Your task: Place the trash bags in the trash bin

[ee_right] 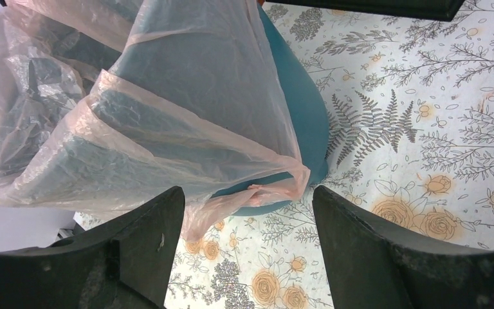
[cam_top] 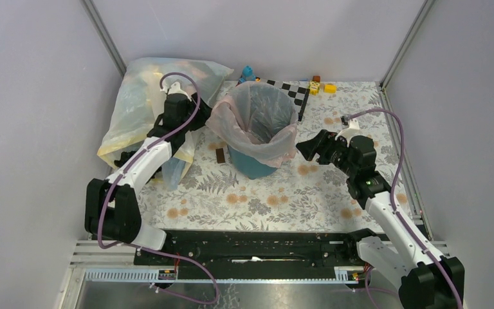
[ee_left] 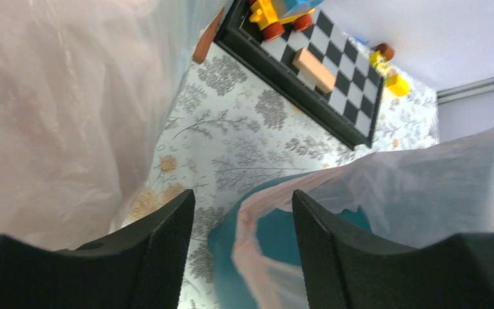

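Observation:
The teal-blue trash bin (cam_top: 252,164) stands mid-table, lined with a thin pink trash bag (cam_top: 257,109) draped over its rim. The bin (ee_right: 302,109) and the bag (ee_right: 186,84) also show in the right wrist view. My left gripper (cam_top: 201,117) is open at the bin's left rim; between its jaws I see the bag's edge (ee_left: 264,238) and the bin (ee_left: 325,228). My right gripper (cam_top: 307,148) is open, empty, just right of the bin; the bag's hanging corner (ee_right: 257,193) lies ahead of its jaws. A big clear-yellowish bag (cam_top: 143,103) lies at the back left.
A checkerboard (cam_top: 292,91) with toy blocks (cam_top: 321,86) lies behind the bin, also in the left wrist view (ee_left: 334,71). A small dark block (cam_top: 221,155) lies left of the bin. Grey walls enclose the floral table (cam_top: 283,199).

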